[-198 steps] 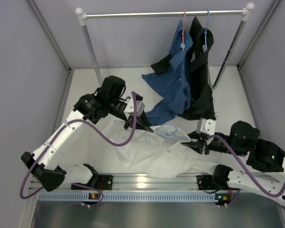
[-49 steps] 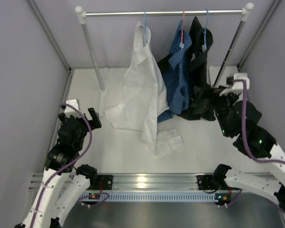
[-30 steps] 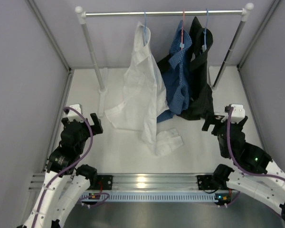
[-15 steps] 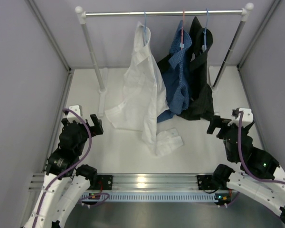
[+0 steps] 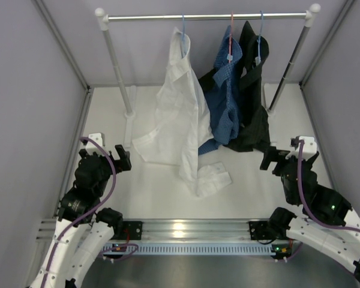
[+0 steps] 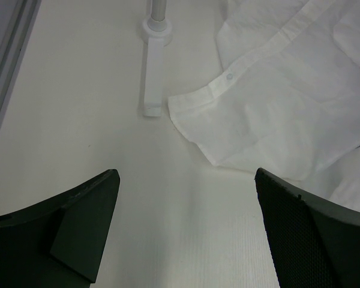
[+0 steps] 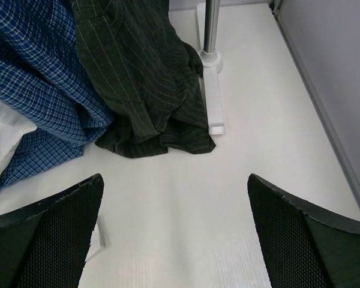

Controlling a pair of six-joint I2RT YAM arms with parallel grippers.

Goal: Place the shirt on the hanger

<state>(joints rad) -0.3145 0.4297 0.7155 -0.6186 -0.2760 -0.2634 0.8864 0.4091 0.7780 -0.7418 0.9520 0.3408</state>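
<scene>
White, thin, creased cloth: the collared shirt (image 5: 180, 114) hangs on the light-blue wire hanger (image 5: 183, 27) at upper centre, its tail pooling on the surface (image 5: 246, 186). Left end effector (image 6: 185, 174) and right end effector (image 7: 174, 177) gape wide, empty.

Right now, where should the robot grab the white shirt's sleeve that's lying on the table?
Likely the cuff of the shirt, coming down from above with the jaws across its near edge: it lies flat on the table, free end toward the arms.
</scene>
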